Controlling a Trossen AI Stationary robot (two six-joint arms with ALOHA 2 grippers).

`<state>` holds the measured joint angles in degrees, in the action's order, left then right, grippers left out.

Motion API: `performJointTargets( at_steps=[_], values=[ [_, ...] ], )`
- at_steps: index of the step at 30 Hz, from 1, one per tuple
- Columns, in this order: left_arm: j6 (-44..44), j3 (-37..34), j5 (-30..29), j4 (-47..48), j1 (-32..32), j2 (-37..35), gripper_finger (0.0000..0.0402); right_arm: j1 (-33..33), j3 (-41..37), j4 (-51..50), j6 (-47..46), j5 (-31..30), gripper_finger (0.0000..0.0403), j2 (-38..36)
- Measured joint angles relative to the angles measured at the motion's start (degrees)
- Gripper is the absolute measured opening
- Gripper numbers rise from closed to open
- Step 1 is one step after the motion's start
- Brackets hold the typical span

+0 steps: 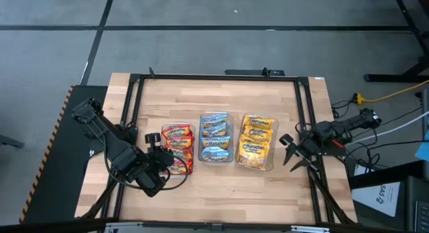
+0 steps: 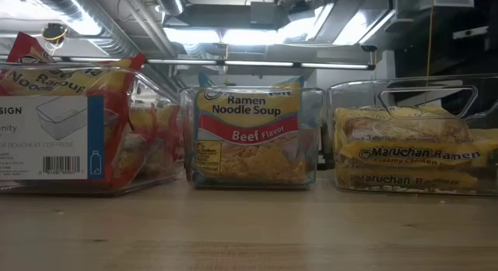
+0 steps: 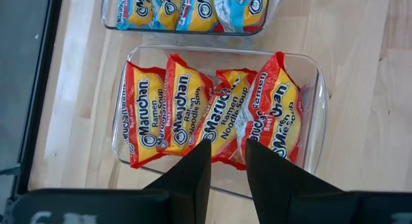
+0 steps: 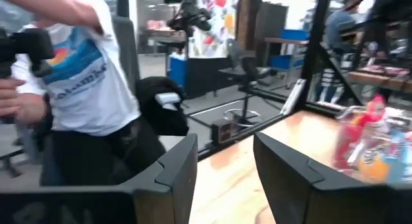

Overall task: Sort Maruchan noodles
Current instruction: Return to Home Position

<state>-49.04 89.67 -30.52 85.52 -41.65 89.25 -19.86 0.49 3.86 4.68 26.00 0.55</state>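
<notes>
Fingers [image 3: 193, 179] on left arm gape above rim of leftmost bin [image 3: 320, 89].

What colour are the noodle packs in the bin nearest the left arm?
The noodle packs are red with yellow centres, clearest in the left wrist view.

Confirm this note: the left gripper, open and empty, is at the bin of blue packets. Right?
No. The left gripper, open and empty, is at the bin of red packets, not blue; the left wrist view shows it.
</notes>
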Motion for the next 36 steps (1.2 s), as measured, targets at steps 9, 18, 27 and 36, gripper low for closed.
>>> performJointTargets(
  at_steps=[9,18,27,36],
  values=[
    [0.0,0.0,0.0,-0.4,0.0,0.0,0.0089,7.9,0.0,0.1,0.0,-0.2,0.0157,0.4],
    [0.0,0.0,0.0,-0.8,0.0,0.0,0.0089,10.9,0.0,0.2,-1.7,-1.5,0.0157,0.4],
    [0.0,0.0,-0.1,-0.8,0.0,0.0,0.0089,10.9,0.0,0.2,-1.7,-1.5,0.0156,0.4],
    [3.6,-4.8,5.1,-4.8,8.7,0.7,0.0089,10.9,0.0,0.2,-1.7,-1.5,0.0156,0.4]
  ],
)
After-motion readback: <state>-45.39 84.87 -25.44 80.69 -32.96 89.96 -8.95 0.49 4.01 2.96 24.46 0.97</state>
